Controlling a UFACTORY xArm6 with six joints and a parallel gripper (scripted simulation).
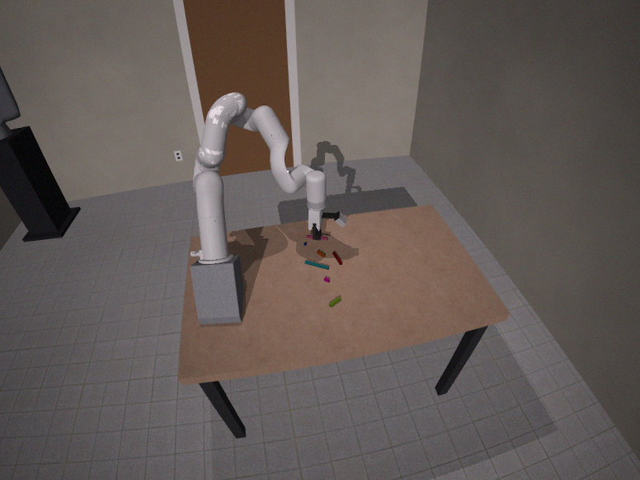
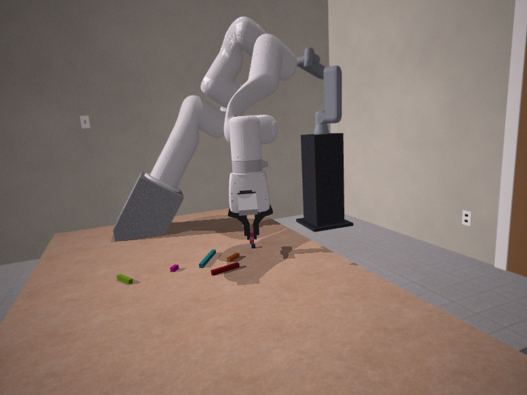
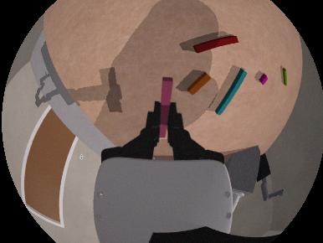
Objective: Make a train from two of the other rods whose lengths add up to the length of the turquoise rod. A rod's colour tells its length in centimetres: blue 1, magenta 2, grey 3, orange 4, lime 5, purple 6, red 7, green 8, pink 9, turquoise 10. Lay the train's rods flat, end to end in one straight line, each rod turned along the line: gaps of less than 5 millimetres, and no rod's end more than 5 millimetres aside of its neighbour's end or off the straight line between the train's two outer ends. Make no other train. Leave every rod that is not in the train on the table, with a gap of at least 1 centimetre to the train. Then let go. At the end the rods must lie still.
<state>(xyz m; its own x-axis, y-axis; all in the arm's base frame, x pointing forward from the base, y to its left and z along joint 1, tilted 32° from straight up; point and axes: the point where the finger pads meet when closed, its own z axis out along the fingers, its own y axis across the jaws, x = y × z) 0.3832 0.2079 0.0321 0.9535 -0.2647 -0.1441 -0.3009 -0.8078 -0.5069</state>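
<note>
My gripper (image 1: 317, 237) (image 2: 251, 236) (image 3: 164, 111) is shut on the pink rod (image 1: 324, 237) (image 2: 251, 241) (image 3: 166, 90), gripped near its middle and pointing down, with the rod roughly level. It hangs over the table near the back edge in the top view; its exact height is hard to tell. The small blue rod (image 1: 304, 243) (image 2: 252, 246) lies on the table close by, apart from the pink rod in the top view, and is not visible in the wrist view. The turquoise rod (image 1: 317, 265) (image 2: 207, 258) (image 3: 231, 92) lies flat farther from the gripper.
The orange rod (image 1: 321, 252) (image 2: 233, 257) (image 3: 198, 83) and red rod (image 1: 337, 257) (image 2: 225, 268) (image 3: 216, 43) lie near the turquoise one. The magenta rod (image 1: 327, 279) (image 2: 174, 268) (image 3: 263, 79) and lime rod (image 1: 335, 301) (image 2: 124, 279) (image 3: 284, 76) lie farther off.
</note>
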